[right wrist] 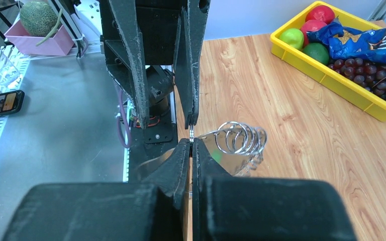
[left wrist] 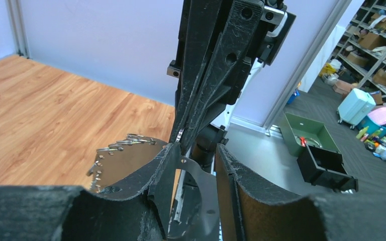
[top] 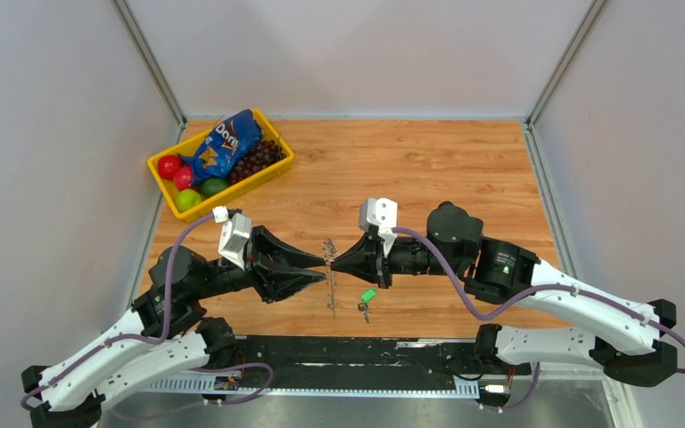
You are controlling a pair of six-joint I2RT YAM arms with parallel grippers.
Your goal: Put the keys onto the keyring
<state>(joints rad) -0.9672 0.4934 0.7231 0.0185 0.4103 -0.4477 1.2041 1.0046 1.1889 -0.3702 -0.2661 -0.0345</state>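
A flat silvery plate, the keyring (top: 329,265), hung pinched in the fully closed right gripper (top: 335,261), with the left gripper (top: 323,269) part open right at the right gripper's tips. The keys (top: 366,301) lay on the desk (top: 428,169) just below the right gripper. A mistimed squeeze by the left gripper risked twisting the thin plate free, dropping it beside the keys.

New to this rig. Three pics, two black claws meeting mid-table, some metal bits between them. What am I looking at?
Two robot arms are bolted at the table's near edge. The overhead picture looks down from behind them; the other two come from cameras on each wrist.

The right gripper is shut on the keyring, a thin silvery plate with small silver pieces fringing one side. The left gripper faces it tip to tip; its fingers stand apart, one right beside the plate, but whether they grip it cannot be told.

The keys, a tiny dark bunch with a green tag, lie on the wooden table just below. A yellow tray of fruit and a chip bag sits far left.
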